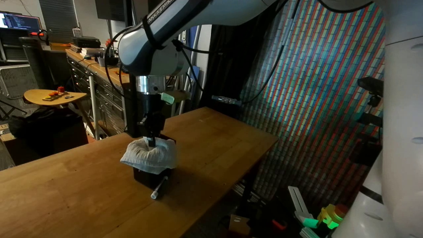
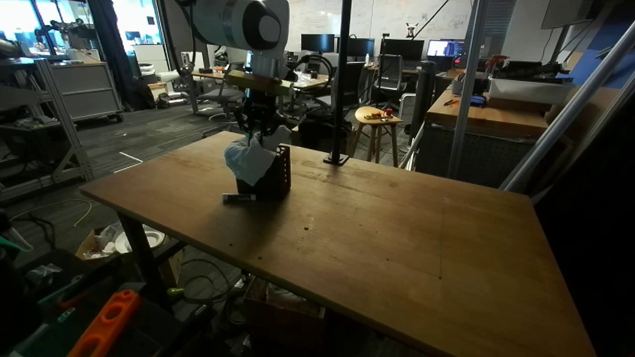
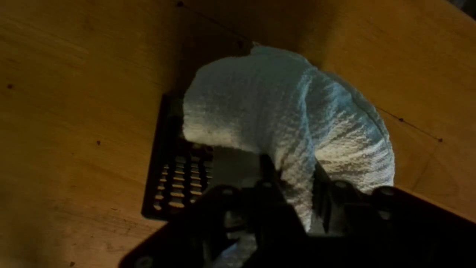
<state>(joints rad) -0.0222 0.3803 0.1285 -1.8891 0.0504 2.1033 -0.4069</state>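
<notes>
A white, textured cloth point(image 3: 241, 89) is draped over the top of a black perforated basket point(image 3: 153, 167) and hangs down its sides. In both exterior views the cloth point(image 1: 145, 162) covers most of the basket's opening. My gripper point(image 3: 292, 158) points down into it, and a narrow bunched fold stands between the fingers, touching both. More cloth shows below the left finger. Seen from outside, the gripper point(image 1: 152, 142) is sunk into a dip in the cloth point(image 2: 250, 163). A marker point(image 2: 239, 197) lies on the table against the foot of the basket point(image 2: 283, 173). The basket's inside is mostly hidden.
A black post point(image 2: 336, 157) is fixed at the table's edge, close to the basket. The wooden table point(image 2: 397, 223) has a free edge beyond the marker. Shelves with tools, a stool point(image 2: 379, 116) and a workbench point(image 1: 96, 71) stand around it.
</notes>
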